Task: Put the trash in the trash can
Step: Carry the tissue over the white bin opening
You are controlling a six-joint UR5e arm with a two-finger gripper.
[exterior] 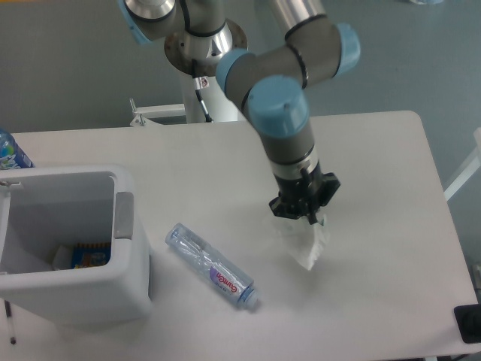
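Below the arm, the hand point(307, 218) pinches the wrapper point(304, 242), its fingertips hidden.

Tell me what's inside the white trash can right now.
Inside the trash can, a blue and orange packet and something white lie at the bottom. The near wall hides the rest of the floor.

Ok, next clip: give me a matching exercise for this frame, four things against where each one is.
Things:
1. plastic wrapper
2. crushed bottle
3. trash can
4. blue-labelled bottle

Places:
A. at the far left edge, behind the bin
B. hanging under the gripper
C. lying flat on the table, between bin and wrapper
D. standing on the table's left side, some items already inside

Pairs: 1-B, 2-C, 3-D, 4-A
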